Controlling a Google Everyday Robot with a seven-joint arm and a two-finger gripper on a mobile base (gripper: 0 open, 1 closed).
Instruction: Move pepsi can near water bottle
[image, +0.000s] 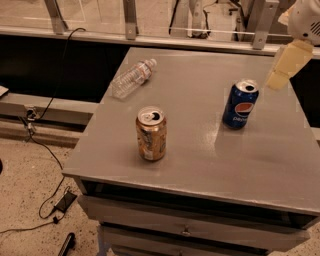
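Observation:
The pepsi can (240, 105) stands upright on the right part of the grey table (200, 165); it is dark blue with a round logo and a silver top. The water bottle (132, 78) lies on its side near the table's far left edge, its white cap pointing toward the far side. My gripper (283, 65) hangs at the upper right, above and behind the can and to its right, not touching it. It holds nothing that I can see.
A gold-brown can (151, 133) stands upright near the table's front middle. A railing (150, 37) runs behind the table. Cables (47, 150) and a small device (65, 200) lie on the floor at left. Drawers (190, 227) sit under the tabletop.

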